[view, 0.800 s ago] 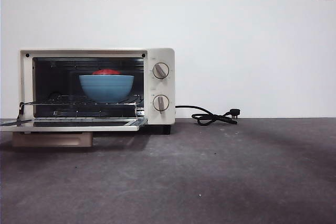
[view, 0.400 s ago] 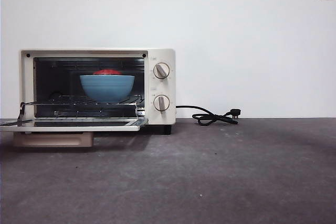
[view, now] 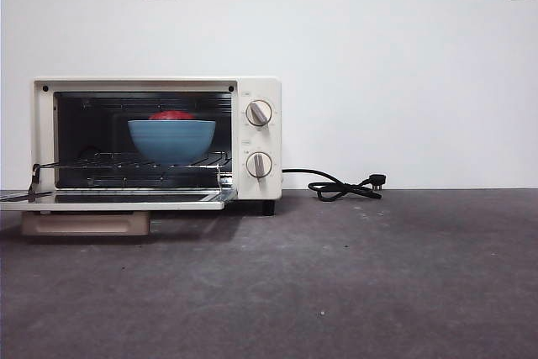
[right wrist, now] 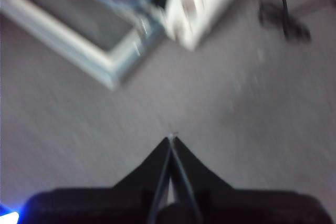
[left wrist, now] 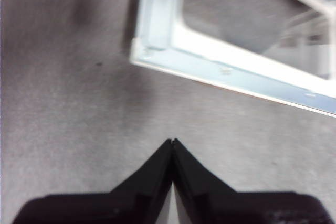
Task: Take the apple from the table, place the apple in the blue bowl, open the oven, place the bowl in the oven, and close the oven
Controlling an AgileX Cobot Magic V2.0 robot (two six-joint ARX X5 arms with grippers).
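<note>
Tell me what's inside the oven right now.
The blue bowl sits on the wire rack inside the open oven, with the apple in it. Only the apple's red top shows above the rim; the bowl wall hides the rest.

The left gripper has two black jaws. Each jaw is wide at the bottom and gets thin toward a sharp tip, like a wedge. A wide, flat black block sits under the jaws. The black looks dull, not shiny. The right gripper has the same two black pointed jaws and black block, though its picture is blurry. A small bright blue spot glows at one corner of that block.
</note>
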